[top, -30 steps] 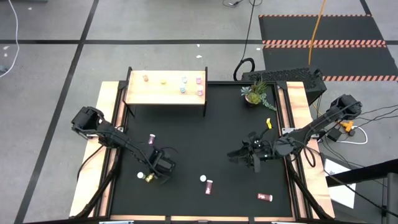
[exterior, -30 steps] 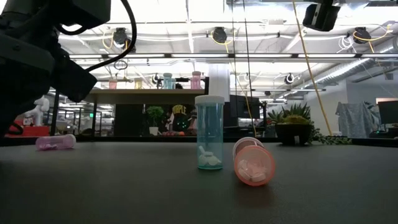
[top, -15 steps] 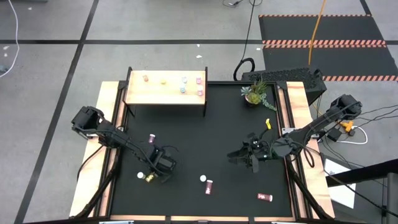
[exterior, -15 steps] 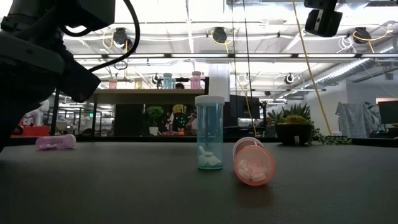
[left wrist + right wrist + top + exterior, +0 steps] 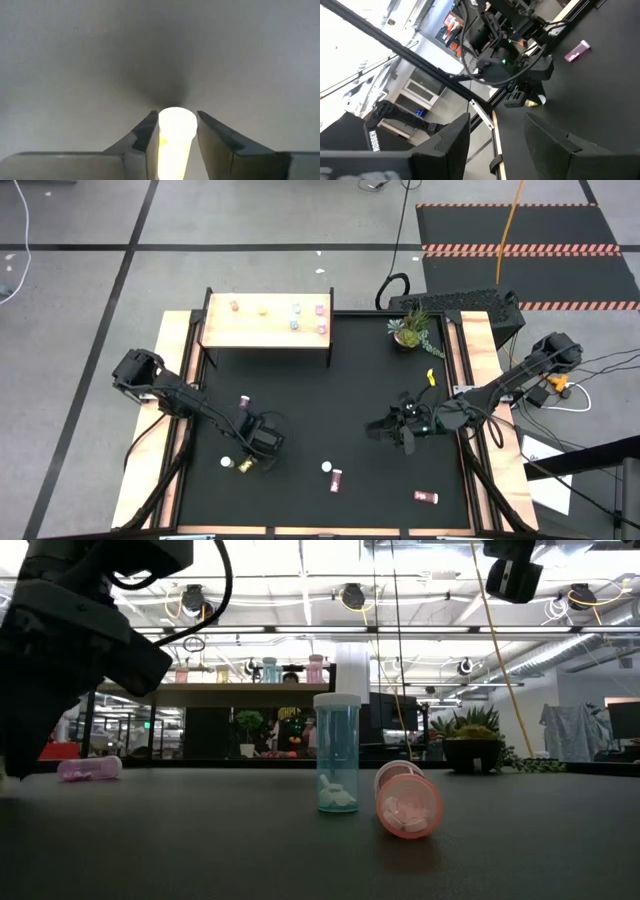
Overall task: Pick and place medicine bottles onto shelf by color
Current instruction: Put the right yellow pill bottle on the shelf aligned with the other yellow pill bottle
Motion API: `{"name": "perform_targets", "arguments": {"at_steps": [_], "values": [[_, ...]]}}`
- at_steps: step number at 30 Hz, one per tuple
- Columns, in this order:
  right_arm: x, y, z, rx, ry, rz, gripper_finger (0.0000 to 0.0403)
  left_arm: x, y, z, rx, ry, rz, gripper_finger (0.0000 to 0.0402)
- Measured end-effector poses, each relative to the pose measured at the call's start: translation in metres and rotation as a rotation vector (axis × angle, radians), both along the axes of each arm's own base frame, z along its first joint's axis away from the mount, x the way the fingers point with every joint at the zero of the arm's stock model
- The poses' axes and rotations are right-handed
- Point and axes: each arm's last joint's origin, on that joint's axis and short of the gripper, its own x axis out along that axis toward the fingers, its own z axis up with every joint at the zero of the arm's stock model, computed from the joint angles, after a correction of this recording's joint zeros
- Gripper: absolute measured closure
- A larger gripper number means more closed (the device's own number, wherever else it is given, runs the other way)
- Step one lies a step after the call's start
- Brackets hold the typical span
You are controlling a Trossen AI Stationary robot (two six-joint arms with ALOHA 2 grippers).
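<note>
My left gripper (image 5: pixel 247 463) points steeply down at the mat's near left and is shut on a yellow medicine bottle (image 5: pixel 175 135), which shows as a yellow spot (image 5: pixel 244 466) in the high view. A small white-topped thing (image 5: pixel 226 462) stands just left of it. My right gripper (image 5: pixel 385 428) hangs level and open over the mat's right half, with nothing between its fingers (image 5: pixel 500 145). The pale wooden shelf (image 5: pixel 265 330) stands at the far left with several bottles on it. Loose bottles on the mat: pink (image 5: pixel 244 402), teal upright (image 5: pixel 337 752), pink lying (image 5: pixel 408 802), red (image 5: pixel 427 497). My left gripper pinches the yellow bottle between its two fingers, one on each side of its white round end (image 5: pixel 162 131). The fingers come from above, pointing steeply down. The yellow body runs back between them. Whether the bottle is clear of the mat, I cannot tell.
A potted plant (image 5: pixel 410 330) stands at the mat's far right. Wooden side rails (image 5: pixel 180 380) flank the black mat. The mat's middle (image 5: pixel 330 400) lies bare between the two arms.
In the low view my left arm's wrist has turned a little in place above the yellow bottle. The other bottles and my right arm have kept still.
</note>
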Motion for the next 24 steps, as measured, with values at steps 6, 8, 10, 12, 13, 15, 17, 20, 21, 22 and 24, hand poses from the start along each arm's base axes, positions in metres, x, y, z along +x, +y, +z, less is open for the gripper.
{"name": "perform_targets", "arguments": {"at_steps": [6, 8, 10, 12, 13, 15, 17, 20, 21, 22, 24], "values": [[0.001, -0.003, 0.0, 0.0, 0.001, -0.014, 0.0227, 0.003, 0.004, 0.0, -0.008, -0.015, 0.005, 0.0282], [0.001, -0.003, 0.0, -0.001, 0.0, -0.013, 0.0227, 0.004, 0.006, 0.0, -0.021, -0.013, 0.004, 0.0274], [0.001, -0.003, 0.0, -0.002, 0.0, -0.013, 0.0227, 0.004, 0.007, 0.003, -0.034, -0.021, 0.003, 0.0272], [0.001, -0.003, 0.0, -0.002, 0.0, -0.013, 0.0227, 0.006, 0.009, 0.009, -0.045, -0.044, 0.012, 0.0276], [0.001, -0.003, 0.0, -0.003, 0.0, -0.013, 0.0227, 0.007, 0.01, 0.013, -0.051, -0.066, 0.012, 0.028], [0.001, -0.003, 0.0, -0.003, 0.0, -0.013, 0.0227, 0.008, 0.013, 0.025, -0.053, -0.11, 0.022, 0.0287], [0.001, -0.003, 0.0, -0.006, 0.0, -0.014, 0.0227, 0.011, 0.017, 0.04, -0.052, -0.183, 0.041, 0.029], [0.002, -0.005, 0.0, -0.003, 0.0, -0.023, 0.0227, 0.01, 0.026, 0.064, -0.028, -0.291, 0.063, 0.0288], [0.003, -0.006, 0.0, -0.002, 0.001, -0.028, 0.0227, 0.01, 0.029, 0.074, -0.017, -0.345, 0.068, 0.0285], [0.004, -0.007, 0.0, -0.002, 0.001, -0.034, 0.0227, 0.01, 0.032, 0.084, -0.001, -0.397, 0.071, 0.0282], [0.005, -0.01, 0.0, 0.005, -0.001, -0.048, 0.0227, 0.005, 0.041, 0.103, 0.047, -0.482, 0.073, 0.028]]}}
